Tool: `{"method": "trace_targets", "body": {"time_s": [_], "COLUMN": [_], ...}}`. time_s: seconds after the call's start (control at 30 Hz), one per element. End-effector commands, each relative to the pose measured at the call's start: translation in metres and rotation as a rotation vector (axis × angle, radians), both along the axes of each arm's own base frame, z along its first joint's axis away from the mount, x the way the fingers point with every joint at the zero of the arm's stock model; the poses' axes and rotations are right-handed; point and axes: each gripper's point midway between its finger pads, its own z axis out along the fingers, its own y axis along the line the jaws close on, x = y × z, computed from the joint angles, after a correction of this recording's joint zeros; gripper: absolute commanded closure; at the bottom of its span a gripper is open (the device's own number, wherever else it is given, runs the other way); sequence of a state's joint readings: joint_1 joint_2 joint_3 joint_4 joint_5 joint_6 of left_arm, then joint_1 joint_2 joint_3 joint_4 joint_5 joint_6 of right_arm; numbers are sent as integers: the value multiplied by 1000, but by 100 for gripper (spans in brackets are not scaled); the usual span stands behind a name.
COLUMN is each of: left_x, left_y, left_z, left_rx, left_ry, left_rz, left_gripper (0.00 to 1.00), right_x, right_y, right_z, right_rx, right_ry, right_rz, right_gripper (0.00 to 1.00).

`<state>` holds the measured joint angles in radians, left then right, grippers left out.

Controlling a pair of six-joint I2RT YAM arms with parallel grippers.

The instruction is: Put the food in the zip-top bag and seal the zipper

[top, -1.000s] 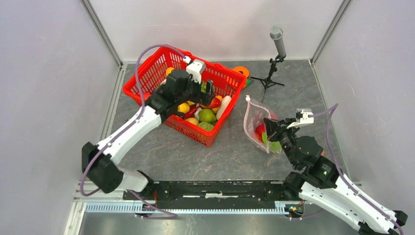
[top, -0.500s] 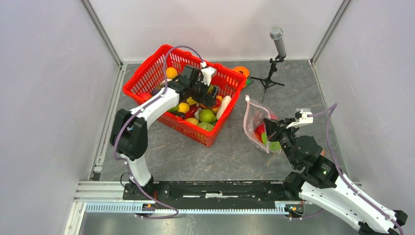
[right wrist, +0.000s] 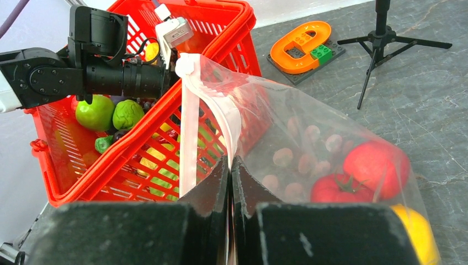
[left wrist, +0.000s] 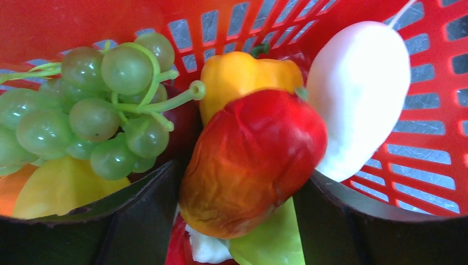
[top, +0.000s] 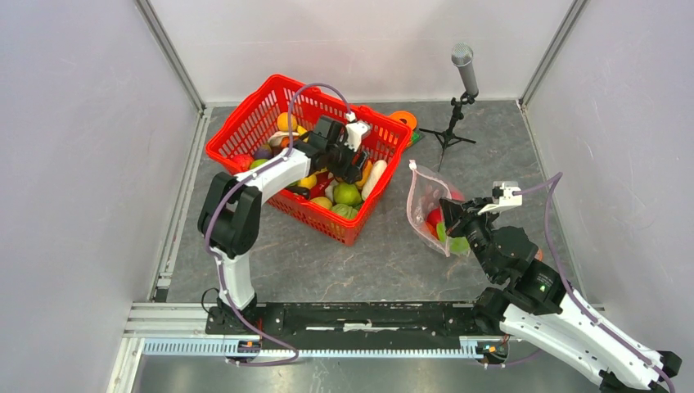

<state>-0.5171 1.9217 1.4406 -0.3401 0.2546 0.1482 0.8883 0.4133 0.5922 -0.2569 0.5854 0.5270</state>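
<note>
My left gripper (top: 353, 160) is down inside the red mesh basket (top: 245, 123). In the left wrist view its jaws (left wrist: 237, 182) close on a red-orange fruit (left wrist: 254, 160), touching both sides. Green grapes (left wrist: 105, 105), a yellow pepper (left wrist: 243, 74) and a white vegetable (left wrist: 359, 94) lie around it. My right gripper (top: 448, 211) is shut on the mouth edge of the zip-top bag (top: 425, 205), holding it up. In the right wrist view (right wrist: 230, 165) the pale zipper (right wrist: 189, 138) stands upright beside the fingers. The bag (right wrist: 309, 132) holds a tomato (right wrist: 336, 187), another red fruit (right wrist: 378, 165) and a yellow one (right wrist: 414, 232).
A microphone on a tripod (top: 464, 82) stands at the back right. A flat orange e-shaped object (top: 403, 120) lies behind the basket's right corner. The basket sits just left of the bag. Enclosure walls close in on both sides.
My left arm has moved down into the basket, and its gripper now sits low among the food at the basket's right end. The right arm and bag have stayed still.
</note>
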Motion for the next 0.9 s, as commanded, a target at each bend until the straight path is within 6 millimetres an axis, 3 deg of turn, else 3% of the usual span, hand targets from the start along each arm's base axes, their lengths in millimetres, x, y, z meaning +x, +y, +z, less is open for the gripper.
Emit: {"method": "trace_targets", "body": {"time_s": [0.0,0.07,0.13,0.33,0.53,0.7,0.87], "left_x": [16,11,2,-11,-39,-76,-114], "left_y": [5,4,1,11,12,-10,-31], "left_z": [1,9,29,107,162,196,244], "left_rx": [-6,-41,-80,-180,-330,-530,-696], "left_ry": [-70,-64,-60,-204,-262,-239,-269], "left_rz": [30,49,50,134,118,-34,-187], "left_gripper": [33,47,55,57,57,56,55], "right_x": [-1,-2,-2,-1,2,3,5], "right_y": [-2,-2,-4,-5,-1,1,2], "right_z": [11,12,12,10,6,5,4], "right_rx": [31,32,33,36,21,15,11], "right_ry": [-16,-18,-18,-17,-7,-6,-3], "right_rz": [-4,-5,-8,-22,-15,-15,-20], "right_gripper": [92,92,92,92,92,92,92]}}
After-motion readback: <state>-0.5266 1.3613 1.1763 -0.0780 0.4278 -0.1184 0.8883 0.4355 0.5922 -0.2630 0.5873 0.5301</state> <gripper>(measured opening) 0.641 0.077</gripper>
